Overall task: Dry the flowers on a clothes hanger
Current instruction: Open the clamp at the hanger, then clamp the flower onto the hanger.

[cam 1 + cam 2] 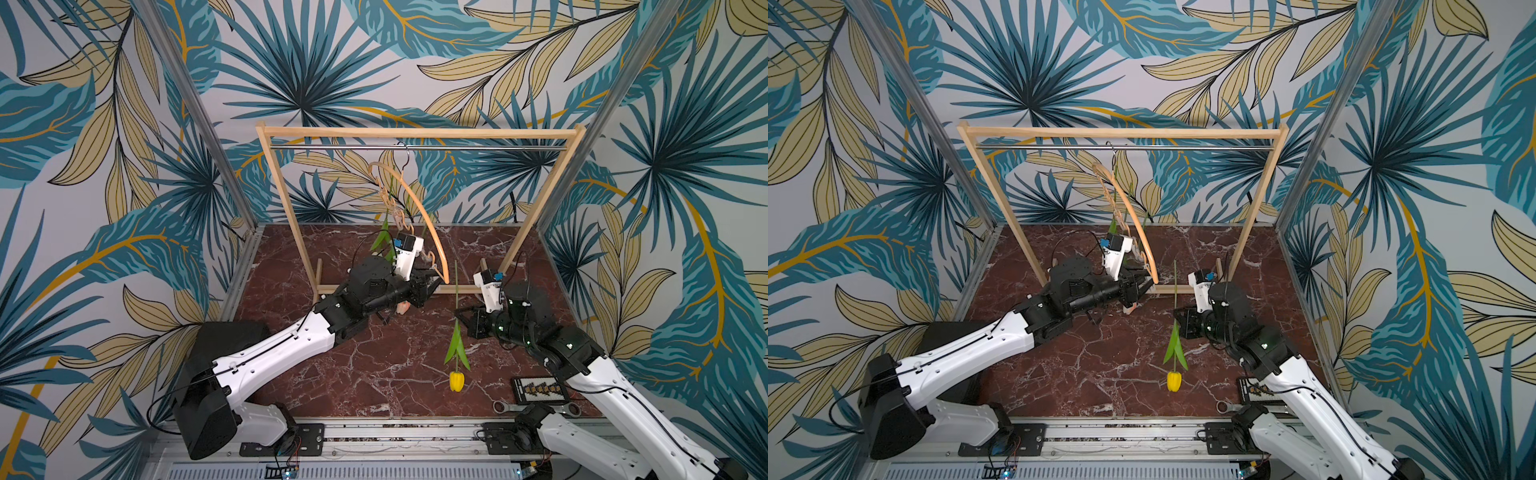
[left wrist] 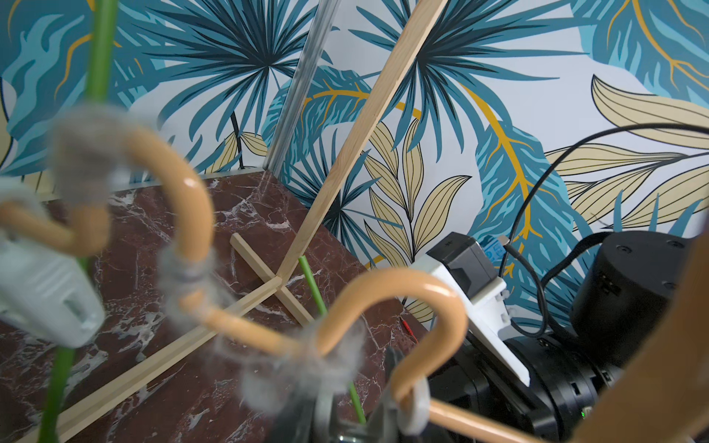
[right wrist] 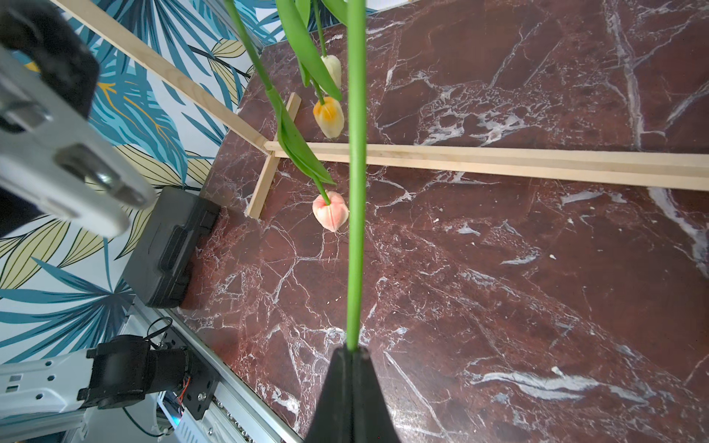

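Top view: clothes hanger (image 1: 432, 228) hooked on the rack (image 1: 415, 134) rail, tilted; left tool (image 1: 434, 284) at its low end, opening and grip unclear.
Right wrist: right tool (image 3: 353, 351) clamped on yellow tulip (image 3: 356, 191) stem; other flowers (image 3: 329, 117) hang head-down above the rack base.

Wooden rack (image 1: 415, 133) on marble tabletop (image 1: 374, 365) w/ black case (image 3: 169, 249), wrench (image 1: 500, 406).
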Tool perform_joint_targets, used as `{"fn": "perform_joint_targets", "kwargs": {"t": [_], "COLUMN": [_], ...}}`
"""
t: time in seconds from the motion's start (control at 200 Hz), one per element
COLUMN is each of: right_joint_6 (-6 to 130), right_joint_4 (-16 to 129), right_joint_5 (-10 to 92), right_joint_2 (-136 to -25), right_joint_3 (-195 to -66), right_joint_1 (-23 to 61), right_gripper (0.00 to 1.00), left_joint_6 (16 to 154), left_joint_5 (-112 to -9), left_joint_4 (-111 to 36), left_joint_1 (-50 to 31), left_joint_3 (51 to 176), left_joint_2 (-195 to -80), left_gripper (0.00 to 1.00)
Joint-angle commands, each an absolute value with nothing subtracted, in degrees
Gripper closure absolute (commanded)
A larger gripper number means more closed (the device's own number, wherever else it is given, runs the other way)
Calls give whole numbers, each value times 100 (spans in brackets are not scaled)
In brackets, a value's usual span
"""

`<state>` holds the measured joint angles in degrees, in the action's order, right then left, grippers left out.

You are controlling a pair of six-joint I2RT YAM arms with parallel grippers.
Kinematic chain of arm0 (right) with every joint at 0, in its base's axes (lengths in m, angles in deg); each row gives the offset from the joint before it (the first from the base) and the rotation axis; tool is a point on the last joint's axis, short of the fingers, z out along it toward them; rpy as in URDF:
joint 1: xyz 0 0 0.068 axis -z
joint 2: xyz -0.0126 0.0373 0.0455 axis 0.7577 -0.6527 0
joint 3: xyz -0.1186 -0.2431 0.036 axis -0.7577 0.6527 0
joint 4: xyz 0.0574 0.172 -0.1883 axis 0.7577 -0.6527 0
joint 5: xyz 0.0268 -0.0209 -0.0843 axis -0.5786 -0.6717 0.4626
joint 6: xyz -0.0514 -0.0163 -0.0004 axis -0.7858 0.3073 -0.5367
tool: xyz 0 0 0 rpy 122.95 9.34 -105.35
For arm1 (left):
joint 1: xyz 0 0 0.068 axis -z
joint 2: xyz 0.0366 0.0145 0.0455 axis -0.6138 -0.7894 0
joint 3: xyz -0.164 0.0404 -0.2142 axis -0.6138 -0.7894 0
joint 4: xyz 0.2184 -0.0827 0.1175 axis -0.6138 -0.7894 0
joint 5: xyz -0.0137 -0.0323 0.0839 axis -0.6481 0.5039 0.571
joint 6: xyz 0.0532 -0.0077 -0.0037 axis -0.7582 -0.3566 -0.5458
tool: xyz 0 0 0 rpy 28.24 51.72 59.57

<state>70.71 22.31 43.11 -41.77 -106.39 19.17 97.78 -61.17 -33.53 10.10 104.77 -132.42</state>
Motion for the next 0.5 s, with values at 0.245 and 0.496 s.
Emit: {"fn": "perform_joint_targets", "kwargs": {"t": [0.245, 0.496], "right_joint_6": [7522, 7882], "right_joint_4": [2974, 3562], "right_joint_5": [3998, 3651], "right_joint_2": [-4038, -3926], "right_joint_3": [-10291, -10080], "right_joint_1": [1922, 1928], "right_gripper": [100, 100], "left_joint_6": [10729, 11038], "left_joint_5": [-5983, -5965], "left_joint_4": [-2289, -2010], "left_joint_1": [1004, 1004], "left_joint_3": [9946, 9720], "left_joint_2": [-13317, -13274], "left_gripper": [74, 75]}}
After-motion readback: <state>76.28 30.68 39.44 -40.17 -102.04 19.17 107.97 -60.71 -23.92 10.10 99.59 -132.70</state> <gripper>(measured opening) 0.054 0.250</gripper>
